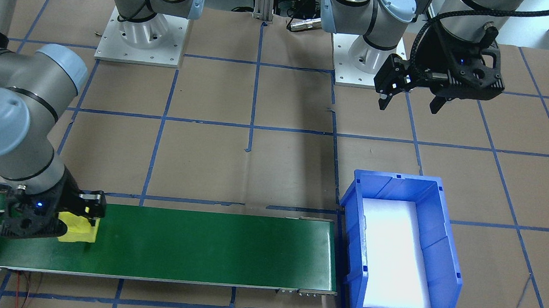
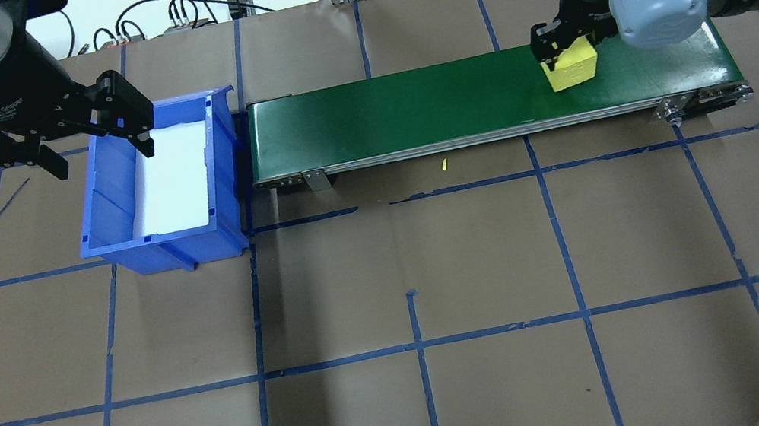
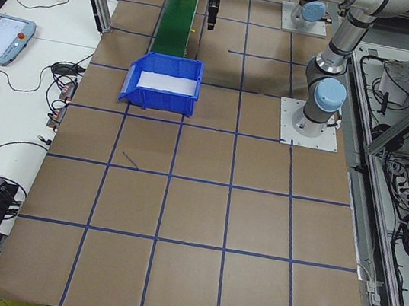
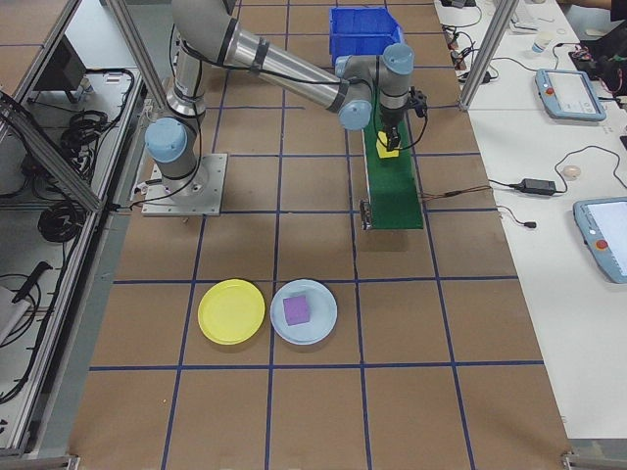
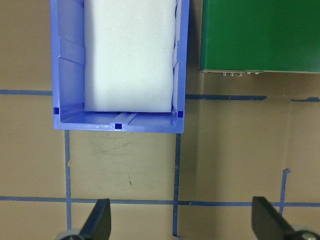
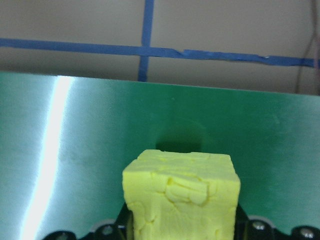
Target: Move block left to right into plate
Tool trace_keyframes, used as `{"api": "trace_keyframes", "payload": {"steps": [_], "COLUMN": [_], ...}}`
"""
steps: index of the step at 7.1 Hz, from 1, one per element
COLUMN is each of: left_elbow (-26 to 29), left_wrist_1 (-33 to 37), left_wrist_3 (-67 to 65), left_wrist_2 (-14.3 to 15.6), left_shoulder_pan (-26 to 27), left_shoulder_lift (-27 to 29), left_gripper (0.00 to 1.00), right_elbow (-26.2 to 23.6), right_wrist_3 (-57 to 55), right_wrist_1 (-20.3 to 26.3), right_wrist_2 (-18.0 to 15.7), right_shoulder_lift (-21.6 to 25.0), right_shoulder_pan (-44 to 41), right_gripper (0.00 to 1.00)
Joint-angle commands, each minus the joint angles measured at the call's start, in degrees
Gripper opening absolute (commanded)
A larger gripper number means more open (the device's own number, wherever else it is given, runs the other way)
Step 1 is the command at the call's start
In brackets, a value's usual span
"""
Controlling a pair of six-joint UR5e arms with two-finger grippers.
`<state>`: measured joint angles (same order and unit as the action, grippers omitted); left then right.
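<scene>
The yellow block (image 2: 572, 66) sits at the right end of the green belt (image 2: 409, 111), and my right gripper (image 2: 564, 47) has its jaws closed on it from both sides. In the right wrist view the block (image 6: 181, 197) fills the space between the jaws, its top face rough and dented; judged soft, foam-like. It looks to rest on or just above the belt; I cannot tell which.

My left gripper (image 2: 66, 134) hangs above the table just short of the near edge of the blue bin (image 2: 117, 210), jaws wide open and holding nothing. The bin butts against the belt's left end and has a white pad (image 2: 169, 179) on its floor, probably to cushion whatever rolls off.

The plates lie well apart from the belt, on my right: a yellow plate (image 4: 231, 311) and, just beside it, a pale blue plate (image 4: 304, 311) carrying a purple block (image 4: 297, 310).

Writing: faint lettering on the left wrist housing, too small to read.
</scene>
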<state>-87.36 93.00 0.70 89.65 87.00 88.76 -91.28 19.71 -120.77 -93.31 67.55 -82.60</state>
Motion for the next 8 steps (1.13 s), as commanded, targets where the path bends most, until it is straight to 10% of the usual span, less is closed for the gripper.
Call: {"api": "trace_keyframes", "payload": {"steps": [1,6,8], "left_elbow": [0.1,0.1,0.1], "left_wrist_1": [0.0,0.0,0.0], "left_wrist_3": [0.0,0.0,0.0], "left_wrist_2": [0.0,0.0,0.0], "left_shoulder_pan": [0.0,0.0,0.0], "left_shoulder_lift": [0.0,0.0,0.0], "left_gripper": [1.0,1.0,1.0], "right_elbow": [-2.1,-10.7,-15.0], "right_wrist_3": [20.2,58.7,66.3], "right_wrist_1": [5.7,3.6,3.4], "right_wrist_2": [-9.0,-7.5,-1.4], "right_shoulder_lift": [8.6,10.6,10.8], "right_shoulder_pan": [10.1,50.3,64.4], "right_gripper": [0.3,0.27,0.27]}}
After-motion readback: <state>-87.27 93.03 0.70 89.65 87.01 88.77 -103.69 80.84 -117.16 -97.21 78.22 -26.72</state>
